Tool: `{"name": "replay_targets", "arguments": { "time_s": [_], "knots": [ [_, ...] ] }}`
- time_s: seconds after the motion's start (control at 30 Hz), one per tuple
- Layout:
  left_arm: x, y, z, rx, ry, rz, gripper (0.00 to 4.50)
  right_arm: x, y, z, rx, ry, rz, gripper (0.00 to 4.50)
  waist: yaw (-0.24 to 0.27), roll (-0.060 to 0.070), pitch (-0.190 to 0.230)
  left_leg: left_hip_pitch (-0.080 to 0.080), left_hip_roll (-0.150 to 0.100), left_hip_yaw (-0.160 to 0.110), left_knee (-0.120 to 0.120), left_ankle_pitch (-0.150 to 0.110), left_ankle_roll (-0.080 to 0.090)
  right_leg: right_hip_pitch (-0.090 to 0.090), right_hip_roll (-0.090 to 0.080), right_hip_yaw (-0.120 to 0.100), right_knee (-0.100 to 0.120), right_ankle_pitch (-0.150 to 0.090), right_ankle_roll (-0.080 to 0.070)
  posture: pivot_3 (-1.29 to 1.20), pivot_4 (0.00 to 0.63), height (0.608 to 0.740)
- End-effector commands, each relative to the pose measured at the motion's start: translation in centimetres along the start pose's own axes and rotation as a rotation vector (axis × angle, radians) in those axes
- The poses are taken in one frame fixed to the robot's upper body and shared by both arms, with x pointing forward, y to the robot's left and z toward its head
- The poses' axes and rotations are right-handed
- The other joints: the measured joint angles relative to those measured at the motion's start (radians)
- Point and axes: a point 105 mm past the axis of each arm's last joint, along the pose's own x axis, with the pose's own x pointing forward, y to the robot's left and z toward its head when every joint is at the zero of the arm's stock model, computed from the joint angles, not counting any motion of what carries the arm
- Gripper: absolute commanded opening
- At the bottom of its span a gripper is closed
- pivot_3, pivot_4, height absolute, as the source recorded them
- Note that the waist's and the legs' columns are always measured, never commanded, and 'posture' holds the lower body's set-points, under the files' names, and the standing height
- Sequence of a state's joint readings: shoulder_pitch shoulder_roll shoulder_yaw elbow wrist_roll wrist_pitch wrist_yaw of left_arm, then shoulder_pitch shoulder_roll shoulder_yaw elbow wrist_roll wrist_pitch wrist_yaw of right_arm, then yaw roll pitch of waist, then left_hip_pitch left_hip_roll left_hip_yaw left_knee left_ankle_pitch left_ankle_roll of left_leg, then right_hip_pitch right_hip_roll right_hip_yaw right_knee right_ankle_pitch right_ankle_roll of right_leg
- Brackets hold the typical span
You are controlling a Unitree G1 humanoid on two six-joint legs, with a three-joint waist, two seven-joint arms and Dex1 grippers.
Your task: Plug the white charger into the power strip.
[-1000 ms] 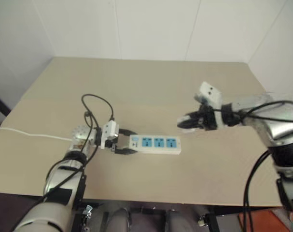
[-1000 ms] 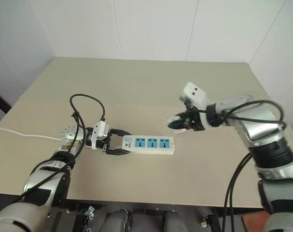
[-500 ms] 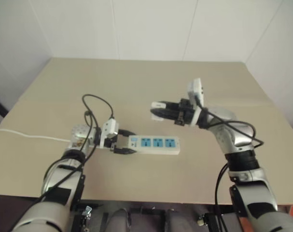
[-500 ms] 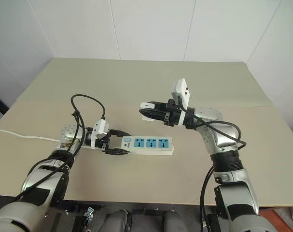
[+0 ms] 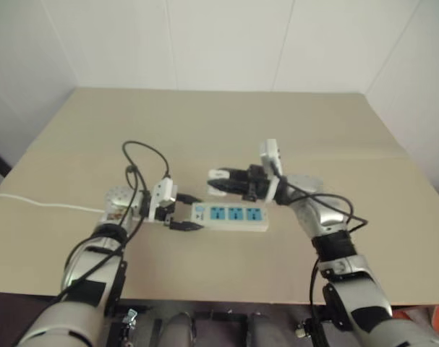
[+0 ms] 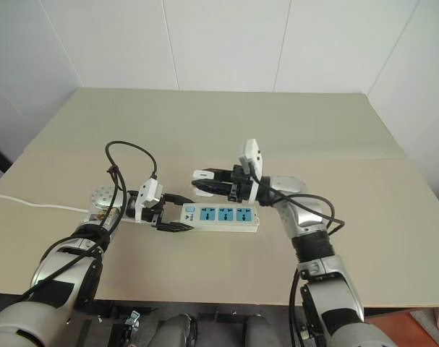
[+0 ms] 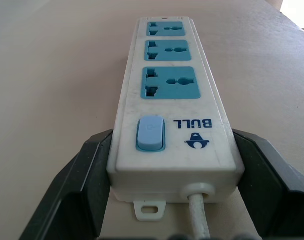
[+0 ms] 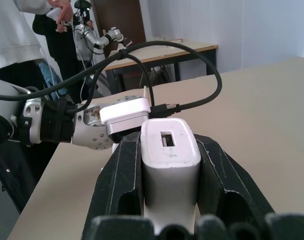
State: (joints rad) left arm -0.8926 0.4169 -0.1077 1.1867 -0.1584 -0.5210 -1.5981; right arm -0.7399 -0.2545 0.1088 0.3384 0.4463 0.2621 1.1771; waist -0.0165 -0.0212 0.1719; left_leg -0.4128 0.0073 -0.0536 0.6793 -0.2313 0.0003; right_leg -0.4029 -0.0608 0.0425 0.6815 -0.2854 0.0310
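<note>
Flanking power strip (image 6: 219, 215) switch end, left jaws; right jaws clamping white charger (image 6: 202, 174) above, bare table (image 6: 226, 123) beyond.

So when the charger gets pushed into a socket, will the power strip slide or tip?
Probably not much. The left gripper brackets the power strip's switch end with a finger on each side, which should resist sliding. The strip lies flat and low on the table, so tipping looks unlikely. The far end is unheld and might swing slightly.

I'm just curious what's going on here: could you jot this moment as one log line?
left gripper: jaws around strip switch end, on table | right gripper: shut on charger, above strip | charger: not yet plugged in
</note>
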Motion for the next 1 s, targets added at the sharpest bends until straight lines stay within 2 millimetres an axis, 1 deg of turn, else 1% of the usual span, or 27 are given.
{"name": "replay_targets", "arguments": {
  "time_s": [0.03,0.17,0.33,0.5,0.67,0.77,1.0],
  "knots": [
    [0.2,-0.6,-0.7,-0.012,0.053,-0.054,3.24,0.5,0.0,-0.1,-0.027,-0.030,0.027,1.12,0.000,0.000,0.000,0.000,0.000,0.000,0.000,0.000,0.000,0.000,0.000,0.000,0.000,0.000,0.000,0.00,0.150,0.740],
    [0.1,-0.6,-0.8,-0.015,0.057,-0.052,3.24,0.9,-0.4,-0.7,-0.057,-0.044,0.030,1.12,-0.001,0.000,0.000,0.001,0.000,0.000,0.000,0.000,0.000,0.000,0.000,0.000,0.000,0.000,0.000,0.00,0.150,0.740],
    [-0.1,-0.7,-0.9,-0.016,0.062,-0.050,3.24,0.4,-1.2,-1.7,-0.052,0.003,0.050,1.12,-0.002,0.000,0.000,0.002,0.000,0.000,-0.001,0.000,0.000,0.000,0.000,0.000,0.001,0.000,0.000,0.00,0.150,0.740],
    [-0.4,-0.6,-0.9,-0.018,0.059,-0.038,3.24,-0.2,-1.9,-1.5,-0.027,0.007,0.042,1.12,-0.005,0.000,0.000,0.003,0.000,0.001,-0.001,0.000,0.000,0.000,0.000,0.001,0.001,0.000,0.000,0.00,0.150,0.740],
    [-0.4,-0.5,-0.8,-0.019,0.056,-0.034,3.24,-0.5,-2.1,-1.8,-0.020,0.018,0.044,1.12,-0.007,0.000,0.000,0.003,0.001,0.001,-0.001,0.000,0.000,0.000,0.000,0.001,0.001,0.000,0.000,0.00,0.150,0.740],
    [-0.5,-0.5,-0.8,-0.023,0.052,-0.031,3.24,-0.7,-2.3,-2.5,-0.028,0.026,0.025,1.12,-0.008,0.000,0.000,0.003,0.001,0.001,-0.001,0.000,0.000,0.000,0.000,0.001,0.001,0.000,0.000,0.00,0.150,0.740],
    [-0.5,-0.5,-0.8,-0.028,0.048,-0.025,3.24,-0.8,-2.5,-3.1,-0.018,0.023,0.012,1.12,-0.010,0.000,0.000,0.003,0.001,0.001,-0.001,0.000,0.000,0.000,0.000,0.001,0.001,0.000,0.000,0.00,0.150,0.740]
  ]
}}
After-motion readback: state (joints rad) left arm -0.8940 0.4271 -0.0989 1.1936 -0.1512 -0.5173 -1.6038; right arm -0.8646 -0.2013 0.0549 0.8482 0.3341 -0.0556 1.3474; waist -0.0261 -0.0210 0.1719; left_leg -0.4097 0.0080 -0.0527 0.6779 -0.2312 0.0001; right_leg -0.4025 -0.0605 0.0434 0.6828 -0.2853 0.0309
